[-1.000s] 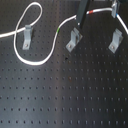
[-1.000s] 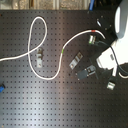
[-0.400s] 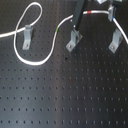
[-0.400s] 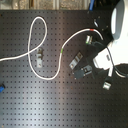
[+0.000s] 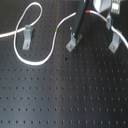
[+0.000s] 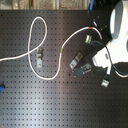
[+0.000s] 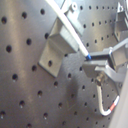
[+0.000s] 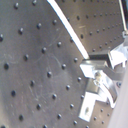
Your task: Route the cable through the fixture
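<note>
The white cable (image 5: 36, 63) comes in from the first exterior view's left and loops around the left fixture (image 5: 26, 37). It then rises past its green mark (image 5: 59, 30) to a red mark (image 5: 90, 11) near the gripper (image 5: 107, 14). In the second exterior view the cable (image 6: 46, 78) runs the same way, green mark (image 6: 61, 50) included, up to the gripper (image 6: 100, 40). In the first wrist view the cable (image 7: 72, 31) passes a grey bracket (image 7: 56, 45) and runs on past the fingers (image 7: 107, 56). The gripper is shut on the cable.
The middle fixture (image 5: 72, 43) and the right fixture (image 5: 114, 45) stand on the black perforated board (image 5: 65, 95). A thick black part of the arm hangs beside the middle fixture. The white arm body (image 6: 119, 25) covers the second exterior view's upper right.
The arm has shifted slightly by the right-hand fixtures. The cable's loop and green mark lie where they were.
</note>
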You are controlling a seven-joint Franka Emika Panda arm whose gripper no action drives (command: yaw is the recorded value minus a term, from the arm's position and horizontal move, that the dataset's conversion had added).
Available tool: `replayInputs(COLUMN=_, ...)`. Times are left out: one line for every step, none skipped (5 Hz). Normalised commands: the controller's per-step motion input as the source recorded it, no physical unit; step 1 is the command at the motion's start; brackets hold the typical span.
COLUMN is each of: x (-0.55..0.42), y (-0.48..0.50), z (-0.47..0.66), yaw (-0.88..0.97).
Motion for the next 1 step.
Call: replayInputs(x=-0.018, y=0.055, z=0.54, yaw=0.00)
